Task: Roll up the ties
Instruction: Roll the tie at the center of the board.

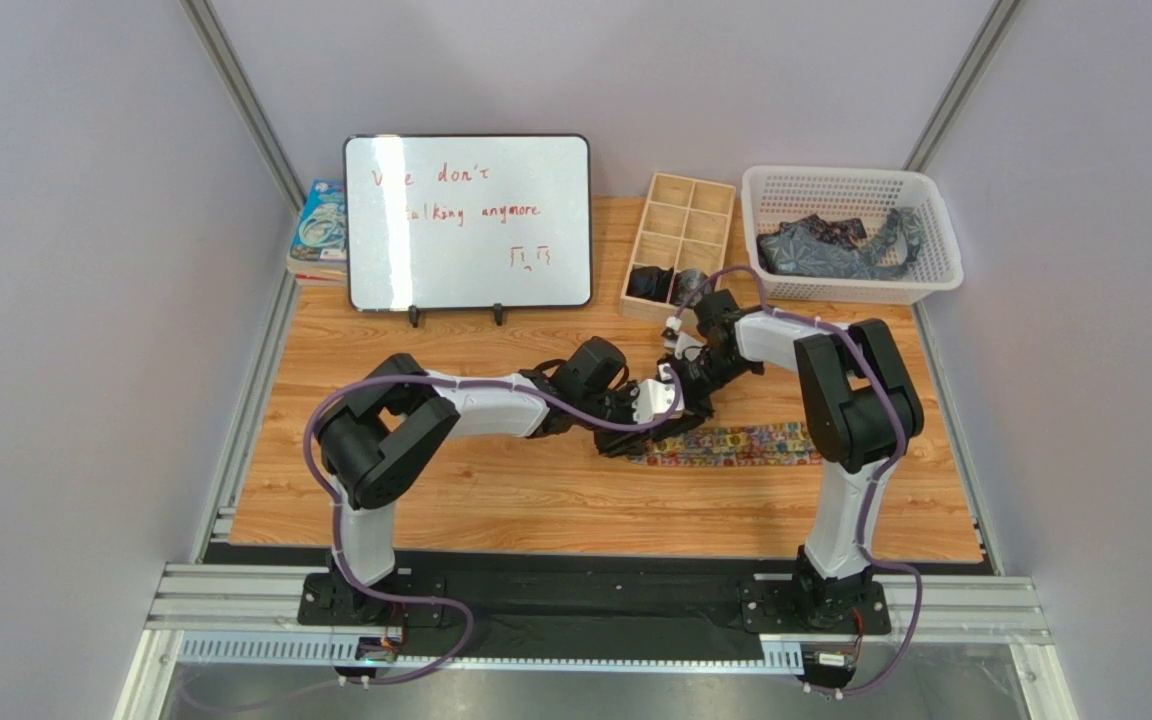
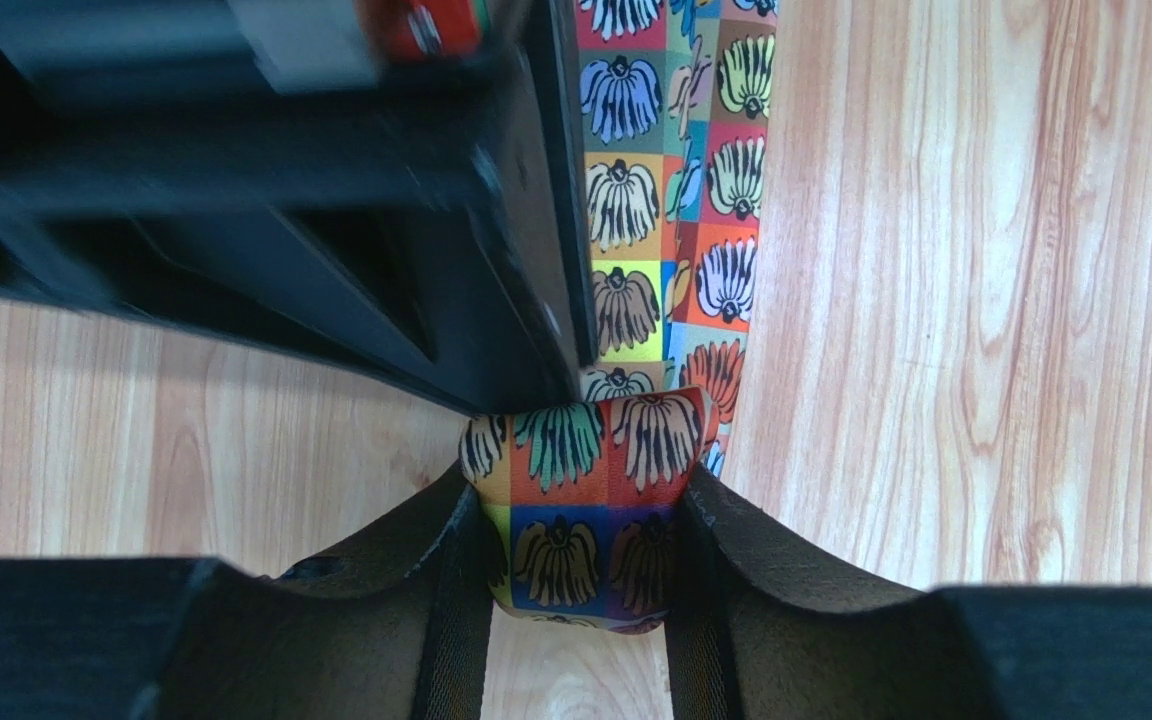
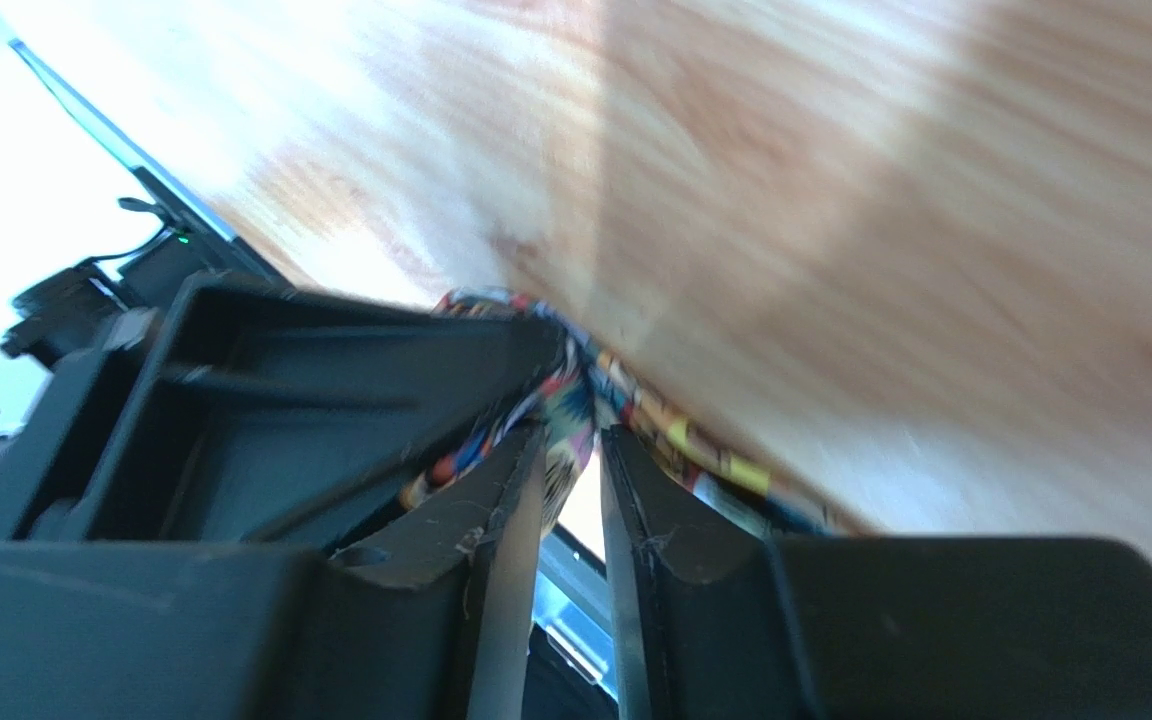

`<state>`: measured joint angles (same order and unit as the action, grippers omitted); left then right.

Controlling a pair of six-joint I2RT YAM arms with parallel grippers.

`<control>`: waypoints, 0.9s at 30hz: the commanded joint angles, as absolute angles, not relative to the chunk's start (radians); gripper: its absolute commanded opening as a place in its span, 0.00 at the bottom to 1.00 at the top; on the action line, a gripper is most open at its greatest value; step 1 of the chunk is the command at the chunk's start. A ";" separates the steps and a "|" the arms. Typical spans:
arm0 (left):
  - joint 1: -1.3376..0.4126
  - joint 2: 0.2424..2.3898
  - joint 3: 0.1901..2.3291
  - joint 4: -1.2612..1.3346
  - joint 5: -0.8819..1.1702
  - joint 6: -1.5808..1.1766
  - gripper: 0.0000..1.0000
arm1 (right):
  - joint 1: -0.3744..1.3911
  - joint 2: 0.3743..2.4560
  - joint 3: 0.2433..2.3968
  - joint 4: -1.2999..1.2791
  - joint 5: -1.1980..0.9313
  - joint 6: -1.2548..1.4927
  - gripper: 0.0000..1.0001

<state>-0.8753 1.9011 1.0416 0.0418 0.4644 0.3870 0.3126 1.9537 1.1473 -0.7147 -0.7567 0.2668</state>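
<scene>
The multicoloured floral tie (image 1: pixel 740 443) lies flat on the wooden table (image 1: pixel 537 495), running left to right. Its left end is folded over. My left gripper (image 1: pixel 654 402) is shut on that folded end (image 2: pixel 597 503), one finger on each side of it. The flat strip (image 2: pixel 672 195) runs away from it. My right gripper (image 1: pixel 683 375) meets the left one at the same end; in the right wrist view its fingers (image 3: pixel 620 518) are opening, with the tie fabric (image 3: pixel 575 405) at their tips. Dark ties (image 1: pixel 835 245) lie heaped in the white basket (image 1: pixel 853 188).
A wooden compartment box (image 1: pixel 680 240) stands behind the grippers, with a dark roll (image 1: pixel 648 282) in a front cell. A whiteboard (image 1: pixel 470 222) stands at the back left, books (image 1: pixel 319 225) beside it. Grey walls enclose the table.
</scene>
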 commanded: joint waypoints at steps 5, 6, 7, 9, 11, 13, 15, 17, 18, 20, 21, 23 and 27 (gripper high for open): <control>-0.899 2.029 1.037 -0.193 0.393 0.436 0.19 | 0.273 1.835 1.134 -0.752 -0.831 0.230 0.31; -0.900 2.031 1.038 -0.195 0.394 0.437 0.19 | 0.265 1.832 1.132 -0.752 -0.839 0.232 0.31; -0.899 2.031 1.037 -0.196 0.393 0.439 0.19 | 0.264 1.829 1.131 -0.752 -0.844 0.232 0.31; -0.900 2.033 1.037 -0.201 0.396 0.446 0.19 | 0.259 1.815 1.129 -0.752 -0.857 0.235 0.31; -0.899 2.031 1.037 -0.204 0.396 0.449 0.19 | 0.259 1.793 1.120 -0.750 -0.870 0.244 0.32; -0.899 2.034 1.040 -0.206 0.397 0.451 0.19 | 0.259 1.779 1.114 -0.744 -0.879 0.253 0.34; -0.899 2.034 1.043 -0.207 0.396 0.451 0.18 | 0.259 1.761 1.098 -0.739 -0.896 0.262 0.36; -0.899 2.036 1.048 -0.207 0.397 0.451 0.18 | 0.262 1.755 1.085 -0.721 -0.897 0.279 0.38; -0.899 2.037 1.048 -0.207 0.397 0.449 0.19 | 0.268 1.756 1.077 -0.713 -0.891 0.282 0.38; -0.899 2.037 1.051 -0.206 0.399 0.449 0.19 | 0.281 1.766 1.075 -0.709 -0.870 0.284 0.39; -0.900 2.037 1.051 -0.209 0.397 0.448 0.19 | 0.294 1.770 1.072 -0.703 -0.855 0.287 0.38; -0.899 2.037 1.051 -0.210 0.397 0.449 0.19 | 0.304 1.793 1.066 -0.670 -0.828 0.298 0.38; -0.900 2.029 1.048 -0.215 0.391 0.457 0.20 | 0.307 1.841 1.074 -0.652 -0.773 0.299 0.37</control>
